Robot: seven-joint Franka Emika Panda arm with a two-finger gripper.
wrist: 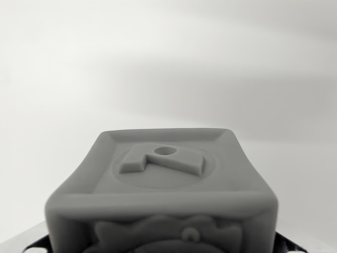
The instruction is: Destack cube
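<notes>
Pale grey surface is filling nearly everything behind and around the action, smooth and featureless, with a soft band of shadow sweeping across the upper part of the wrist view and brighter light spreading along the left. Right up against the lens, the cube [160, 195] is dominating the lower half of the picture, a grey block with rounded edges, sitting so near that its front edge is blurring. Its near face is showing a raised, wavy-edged relief, cut off by the bottom of the frame, so I cannot tell what the shape is. Its top face is tilting away from us, rimmed by a raised border, and carrying a round recessed panel with an angular raised figure and a small hole in it. At the two bottom corners, dark parts [38, 246] are peeking out on either side of the cube, with a light strip at the left; they are too cropped to name. The fingers are not showing clearly, so whether the jaws are released or clenched on the cube, I cannot tell. Beyond the cube's far edge, only the plain surface is stretching away, shading into grey at the top.
</notes>
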